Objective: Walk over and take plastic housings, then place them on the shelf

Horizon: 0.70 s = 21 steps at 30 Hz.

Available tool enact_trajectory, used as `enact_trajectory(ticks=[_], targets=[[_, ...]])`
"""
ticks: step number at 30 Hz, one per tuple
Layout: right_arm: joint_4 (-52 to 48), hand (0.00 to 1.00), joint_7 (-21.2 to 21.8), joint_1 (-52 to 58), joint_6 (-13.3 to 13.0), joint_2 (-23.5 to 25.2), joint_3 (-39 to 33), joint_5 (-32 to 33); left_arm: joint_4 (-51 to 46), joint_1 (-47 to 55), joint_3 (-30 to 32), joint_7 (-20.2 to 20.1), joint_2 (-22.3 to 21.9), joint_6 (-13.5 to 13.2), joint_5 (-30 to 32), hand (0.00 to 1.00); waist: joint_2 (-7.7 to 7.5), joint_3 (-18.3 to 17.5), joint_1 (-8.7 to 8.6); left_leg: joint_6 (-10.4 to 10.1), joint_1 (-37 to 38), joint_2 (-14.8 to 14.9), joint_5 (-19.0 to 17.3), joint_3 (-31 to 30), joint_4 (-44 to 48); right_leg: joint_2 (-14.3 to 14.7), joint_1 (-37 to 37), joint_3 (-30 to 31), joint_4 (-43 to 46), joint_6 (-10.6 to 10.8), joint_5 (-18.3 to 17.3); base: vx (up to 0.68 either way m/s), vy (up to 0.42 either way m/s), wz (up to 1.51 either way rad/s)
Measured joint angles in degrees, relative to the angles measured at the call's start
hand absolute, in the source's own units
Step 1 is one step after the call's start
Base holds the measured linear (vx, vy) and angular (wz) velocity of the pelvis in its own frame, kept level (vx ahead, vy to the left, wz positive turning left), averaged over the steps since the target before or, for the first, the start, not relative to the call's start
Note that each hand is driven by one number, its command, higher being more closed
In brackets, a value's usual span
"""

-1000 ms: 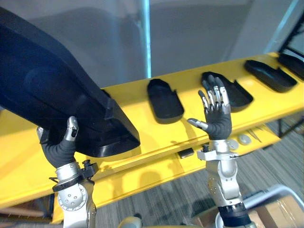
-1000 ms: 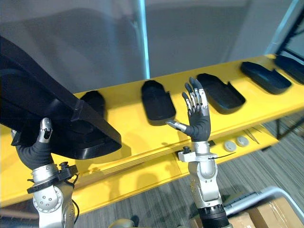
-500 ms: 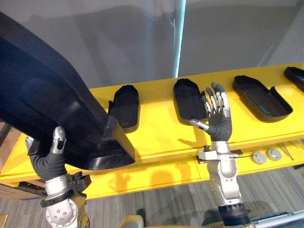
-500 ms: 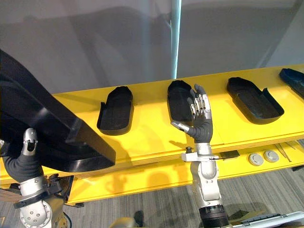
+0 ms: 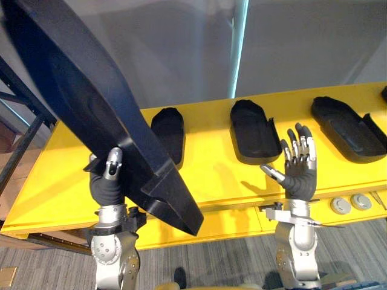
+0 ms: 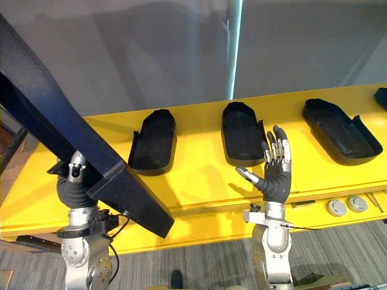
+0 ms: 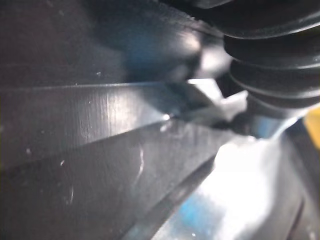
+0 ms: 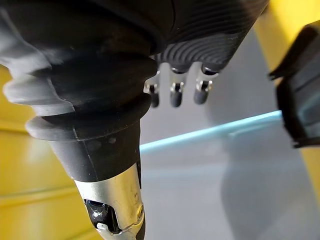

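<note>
Judged stiff, light and slippery, the plastic housing (image 5: 91,103) is clasped near its lower end by the left hand (image 5: 106,186) at the shelf's (image 5: 208,172) front edge; the right hand (image 5: 299,175) is held open.

The left hand (image 5: 104,187) and the right hand (image 5: 299,180) each wore a dark, ribbed, rubbery cover over the wrist and the back of the hand. The fingers (image 5: 300,147) were silver with dark tips. Below each cover sat a silver wrist bracket (image 6: 268,218) with small dark screws. Under that came a smooth, rounded, silver-grey forearm (image 5: 295,248).
</note>
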Motion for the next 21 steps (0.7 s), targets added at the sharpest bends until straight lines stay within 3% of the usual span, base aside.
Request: enact_trajectory(ticks=[5, 6, 7, 9, 11, 12, 14, 15, 16, 17, 18, 19, 21], targets=[[0.8, 0.00, 0.4, -0.4, -0.5, -1.3, -2.2, 0.7, 1.2, -0.1, -0.4, 1.9, 0.9, -0.1, -0.8, 1.00, -1.31, 2.7, -0.17, 0.4, -3.8, 0.0, -1.4, -1.1, 7.3, -0.6, 0.0, 1.9, 2.5, 0.4, -3.5, -0.10, -0.043, 0.17], [0.8, 0.00, 1.1, -1.0, -0.6, -1.5, -2.7, 0.7, 1.2, -0.3, -0.4, 2.0, 0.9, -0.2, -0.7, 1.00, -1.92, 3.1, -0.22, 0.6, -4.4, 0.0, -2.7, -0.9, 8.7, -1.1, 0.0, 2.5, 2.9, 1.8, -5.0, -0.14, -0.023, 0.03], [0.8, 0.00, 1.3, -2.0, -0.8, -1.7, -2.8, 0.9, 1.5, -0.3, -0.5, 2.5, 0.7, -0.5, -0.6, 1.00, -2.38, 3.8, -0.38, 1.8, -6.7, 0.7, -5.2, 0.8, 13.7, -1.7, 0.0, 2.5, 3.4, 2.6, -5.7, -0.17, -0.018, -0.02], [1.0, 0.00, 1.4, -3.7, -1.0, -2.8, -2.5, 2.6, 2.7, -0.4, -0.5, 3.4, 0.8, -0.5, 1.1, 1.00, -1.70, 4.2, -0.94, 4.4, -10.0, 3.0, -8.5, 1.7, 26.0, -2.5, -0.2, 3.0, 4.5, 3.0, -6.1, -0.16, 0.030, -0.23], [1.6, 0.00, 1.0, -5.1, -2.2, -3.1, -2.4, 3.0, 3.6, -0.4, -0.5, 4.6, 0.8, -0.6, 3.9, 1.00, -0.39, 3.6, -1.19, 2.7, -10.1, 6.1, -11.2, 1.8, 33.0, -3.4, -0.5, 4.8, 5.7, 3.9, -7.1, -0.12, 0.177, -0.43], [1.8, 0.00, 0.1, -5.2, -3.0, -3.3, -2.2, 2.8, 4.0, -1.1, -0.5, 4.4, 0.8, -0.6, 5.5, 1.00, 0.45, 3.1, -1.48, -0.5, -9.3, 7.1, -13.4, 1.8, 33.8, -4.6, -0.9, 5.5, 6.7, 5.1, -7.3, -0.07, 0.287, -0.26], [2.5, 0.00, -1.9, -4.9, -3.6, -3.0, -1.7, 2.8, 4.4, -3.4, -0.5, 3.9, 1.1, -0.6, 6.8, 1.00, 0.98, 3.0, -1.66, -4.7, -8.7, 6.3, -17.9, 2.6, 33.4, -6.5, -1.6, 5.8, 7.0, 6.9, -6.6, -0.04, 0.396, 0.04], [3.3, 0.00, -2.7, -4.9, -3.6, -2.2, -1.1, 2.6, 4.5, -4.7, -0.3, 3.4, 2.0, -0.6, 6.8, 1.00, 0.50, 3.1, -1.40, -3.9, -9.2, 5.2, -19.4, 3.6, 34.0, -7.4, -1.7, 6.7, 7.2, 7.9, -5.8, -0.04, 0.408, 0.04], [4.3, 0.00, -3.1, -4.9, -3.6, -1.4, -0.3, 2.5, 4.5, -5.4, 0.2, 2.7, 2.9, -0.5, 6.7, 1.00, 0.03, 3.4, -1.08, -2.9, -9.9, 4.2, -19.9, 3.8, 34.7, -8.1, -2.1, 7.3, 7.2, 7.1, -4.0, -0.06, 0.448, 0.06], [4.8, 0.00, -3.8, -4.7, -3.5, 0.1, 0.9, 1.6, 4.5, -5.7, 0.9, 2.0, 4.0, 0.1, 7.0, 1.00, -0.25, 3.6, -0.80, -1.7, -10.4, 3.7, -19.8, 3.9, 34.2, -8.2, -2.9, 6.9, 6.9, 3.4, -0.6, -0.05, 0.403, 0.05], [4.8, 0.00, -3.8, -4.9, -3.7, 1.1, 2.6, 0.4, 4.4, -5.9, 2.1, 1.5, 5.2, 0.7, 7.7, 1.00, -0.35, 3.5, -0.07, -0.7, -10.4, 3.6, -19.4, 4.0, 32.6, -7.3, -4.0, 6.6, 6.6, 1.2, 1.3, -0.06, 0.386, 0.17], [4.6, 0.00, -3.8, -5.0, -3.8, 1.5, 3.8, 0.1, 4.4, -6.3, 2.4, 1.2, 5.9, 1.6, 7.7, 1.00, -0.40, 3.5, 0.14, 0.1, -10.2, 3.3, -18.5, 3.5, 30.8, -5.5, -4.1, 6.8, 6.5, 1.7, 0.8, -0.03, 0.216, 0.28], [3.0, 0.00, -3.8, -5.3, -3.8, 1.6, 5.5, -0.7, 4.4, -6.9, 4.1, 0.6, 6.9, 2.9, 7.7, 1.00, -2.01, 2.6, 0.39, 2.0, -8.5, 1.7, -15.8, 2.7, 25.0, -0.1, -3.9, 6.5, 6.4, 1.9, -0.9, 0.02, 0.152, 0.40]])
